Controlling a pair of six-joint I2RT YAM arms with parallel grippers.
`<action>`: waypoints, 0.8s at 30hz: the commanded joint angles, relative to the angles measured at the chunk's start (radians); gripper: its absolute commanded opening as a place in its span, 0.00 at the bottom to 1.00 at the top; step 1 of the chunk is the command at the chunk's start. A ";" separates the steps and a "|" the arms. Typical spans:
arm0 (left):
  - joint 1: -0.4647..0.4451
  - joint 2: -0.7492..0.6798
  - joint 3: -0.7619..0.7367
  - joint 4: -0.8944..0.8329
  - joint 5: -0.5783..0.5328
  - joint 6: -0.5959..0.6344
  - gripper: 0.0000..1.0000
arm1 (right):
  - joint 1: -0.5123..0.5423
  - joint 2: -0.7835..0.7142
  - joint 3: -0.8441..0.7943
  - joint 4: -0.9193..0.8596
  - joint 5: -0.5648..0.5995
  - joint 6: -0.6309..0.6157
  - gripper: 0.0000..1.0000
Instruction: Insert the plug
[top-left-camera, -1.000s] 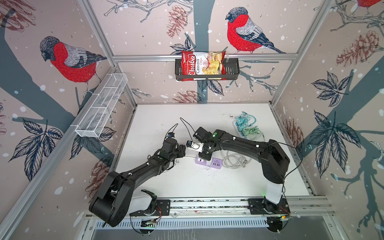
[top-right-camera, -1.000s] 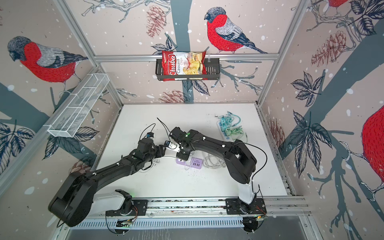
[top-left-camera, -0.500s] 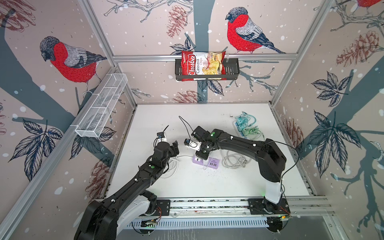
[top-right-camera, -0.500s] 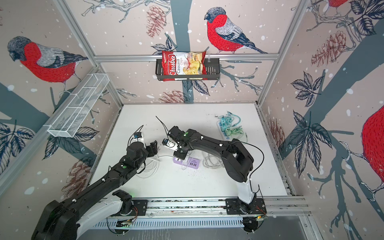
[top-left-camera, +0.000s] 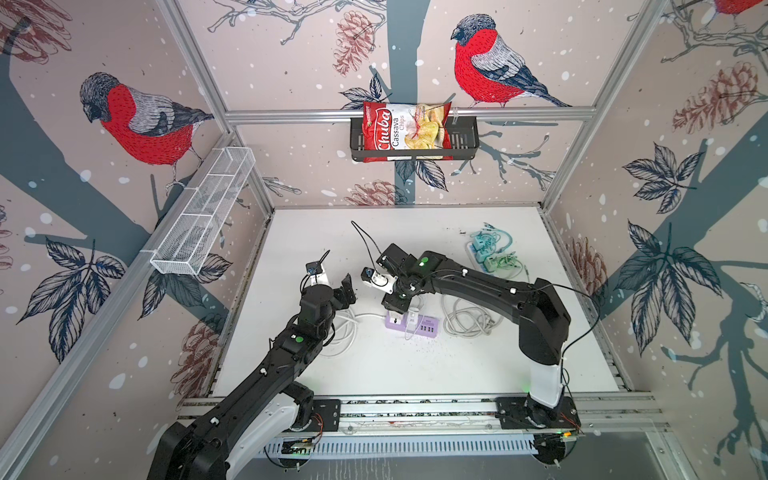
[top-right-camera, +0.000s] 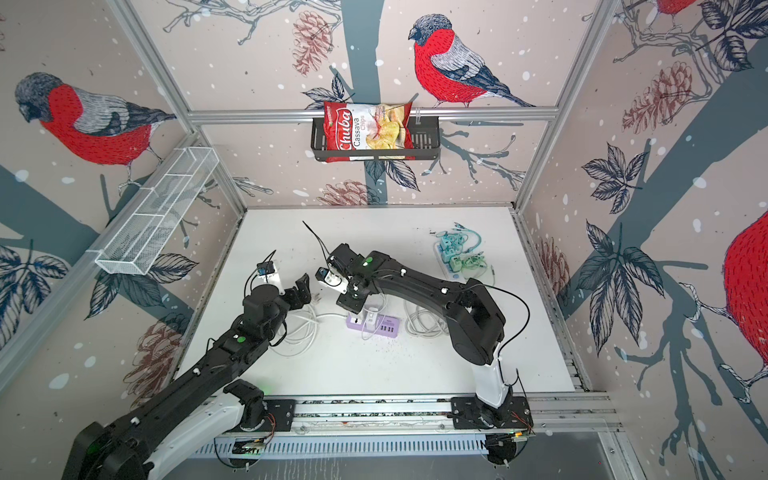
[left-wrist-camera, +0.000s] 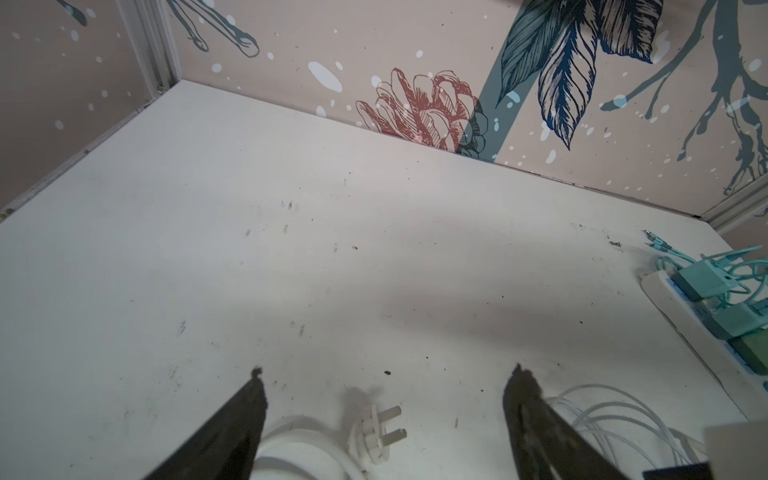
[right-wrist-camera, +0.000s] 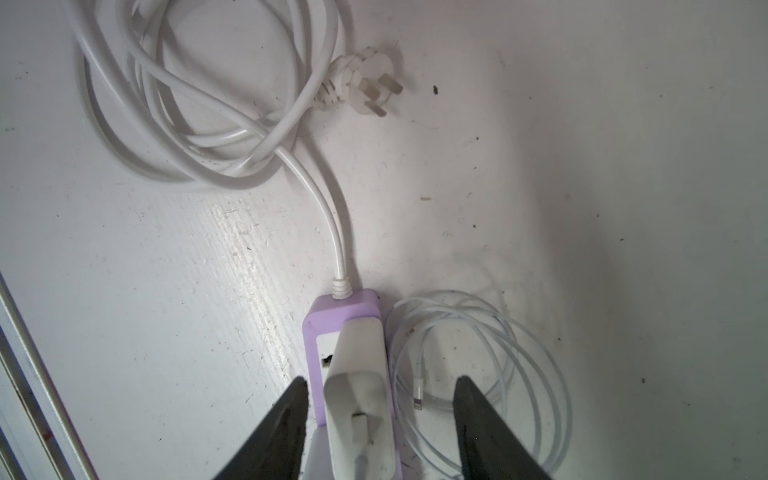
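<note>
Left fingers (left-wrist-camera: 387, 369) spread wide, holding nothing, hanging above the white counter (top-left-camera: 374, 365). Just below them lies a white three-prong plug (left-wrist-camera: 376, 432), prongs pointing away from its thick white coiled cord (right-wrist-camera: 187, 124); neither finger touches it. That cord runs out of the coil and into the end of the lilac plastic power strip (right-wrist-camera: 353, 305), which lies flat near the middle of the counter. My right fingers (right-wrist-camera: 381, 379) are parted to a middling gap, one on each side of the white block-shaped charger plug (right-wrist-camera: 361, 374), with a clear sliver of space on both sides, so nothing is gripped. The charger plug stands up out of the strip's socket face; I cannot tell whether it is pushed fully home. A thin white charging cable (right-wrist-camera: 417, 402) lies in a loose coil on the counter just beside the strip, on the side towards the back wall. Farther back, towards the right wall, a white strip loaded with teal chargers and teal cables (top-left-camera: 492, 253) sits well apart from both arms. On the left wall, a white wire-mesh basket (top-left-camera: 203, 212). On the back wall, a black wire basket (top-left-camera: 465, 141) holding a red bag of cassava chips (top-left-camera: 403, 129).
</note>
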 joint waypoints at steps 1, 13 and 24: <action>0.001 -0.019 0.010 -0.018 -0.086 0.035 0.90 | -0.014 -0.062 -0.020 0.034 0.070 0.034 0.59; 0.004 -0.042 -0.020 0.173 -0.381 0.159 0.97 | -0.269 -0.539 -0.482 0.638 0.371 0.349 0.76; 0.006 0.103 -0.155 0.496 -0.604 0.262 0.97 | -0.562 -1.004 -1.048 1.028 0.648 0.623 0.99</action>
